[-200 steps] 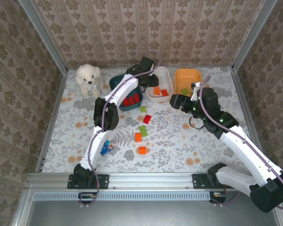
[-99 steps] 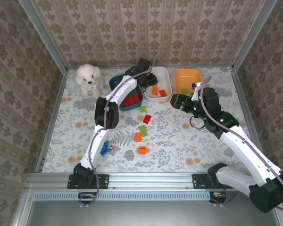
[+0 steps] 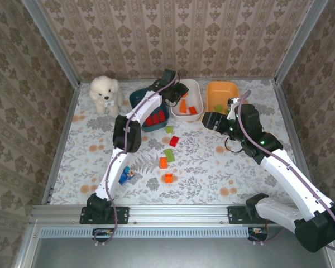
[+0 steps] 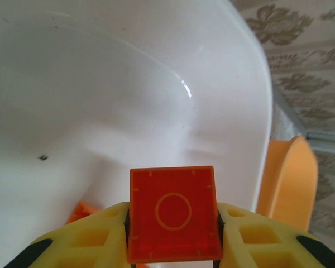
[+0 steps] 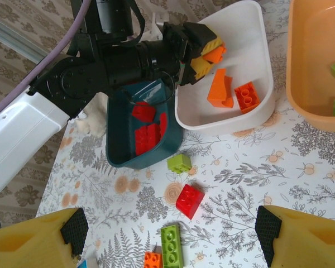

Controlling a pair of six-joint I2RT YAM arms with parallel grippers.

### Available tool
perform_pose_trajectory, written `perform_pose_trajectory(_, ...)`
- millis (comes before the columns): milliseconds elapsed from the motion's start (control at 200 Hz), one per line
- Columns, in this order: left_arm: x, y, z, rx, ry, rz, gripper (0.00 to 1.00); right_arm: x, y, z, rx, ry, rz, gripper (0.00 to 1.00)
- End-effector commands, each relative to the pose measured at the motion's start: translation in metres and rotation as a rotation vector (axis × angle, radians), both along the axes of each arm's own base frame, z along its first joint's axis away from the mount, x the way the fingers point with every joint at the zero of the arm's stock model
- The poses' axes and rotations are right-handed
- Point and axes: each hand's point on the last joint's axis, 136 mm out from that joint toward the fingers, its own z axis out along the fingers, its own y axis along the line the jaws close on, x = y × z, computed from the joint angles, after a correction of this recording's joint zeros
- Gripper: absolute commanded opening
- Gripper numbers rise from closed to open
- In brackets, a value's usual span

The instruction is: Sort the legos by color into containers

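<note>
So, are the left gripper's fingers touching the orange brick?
Touching. Left wrist view: the orange brick sits pinched between the left gripper's yellow fingers, no gap either side.

Brightness: bright and even in all three views; soft white light from above.
Shadows: short and pale on the desk (image 3: 212,167) under the arms; darker shade inside the teal bin (image 5: 114,134).
Glare: one small bright streak on the white bin (image 4: 184,89) wall.
Focus: orange brick (image 4: 173,220) sharp, wallpaper (image 4: 301,56) behind it soft; right jaws blurred at the lower corners of their own view.
Distortion: top view leans outward at the edges.
</note>
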Motion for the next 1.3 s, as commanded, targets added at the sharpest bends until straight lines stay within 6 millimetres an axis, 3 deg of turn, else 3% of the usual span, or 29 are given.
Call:
perform_pose_trajectory(0,0.02,0.006,0.001,-0.079,0.014,0.1,0.35,-0.001,0.001,-0.002,0.016,0.004,0.006,0.82)
perform_pose_trajectory(270,0.023,0.01,-0.015,-0.098,0.055,0.126,0.46,-0.002,-0.002,-0.003,0.017,0.009,0.002,0.82)
perform_pose_trajectory(380,0.025,0.008,-0.006,-0.102,0.032,0.115,0.53,-0.002,-0.002,-0.002,0.019,0.006,0.005,0.82)
perform_pose_trajectory(615,0.029,0.002,0.058,-0.162,-0.086,0.091,0.58,-0.003,-0.005,0.0,-0.013,-0.006,0.01,0.82)
perform_pose_trajectory(850,0.015,0.013,0.152,-0.181,-0.22,0.044,0.57,-0.01,-0.001,-0.003,-0.147,-0.007,0.083,0.79)
perform_pose_trajectory(940,0.0,0.029,0.18,-0.123,-0.256,0.009,0.57,-0.014,0.011,-0.006,-0.22,-0.005,0.136,0.79)
perform_pose_trajectory(1045,-0.028,0.061,0.199,-0.008,-0.283,-0.03,0.58,-0.019,0.027,-0.012,-0.269,0.001,0.183,0.79)
perform_pose_trajectory(1150,-0.068,0.097,0.197,0.076,-0.277,-0.044,0.59,-0.021,0.046,-0.017,-0.316,0.001,0.217,0.78)
perform_pose_trajectory(1165,-0.069,0.114,0.199,0.085,-0.281,-0.021,0.59,-0.021,0.049,-0.019,-0.324,0.003,0.221,0.78)
perform_pose_trajectory(1210,-0.087,0.135,0.199,0.113,-0.285,-0.024,0.6,-0.02,0.057,-0.021,-0.341,0.013,0.223,0.78)
perform_pose_trajectory(1300,-0.132,0.168,0.181,0.196,-0.246,-0.06,0.61,-0.019,0.075,-0.031,-0.379,0.046,0.24,0.77)
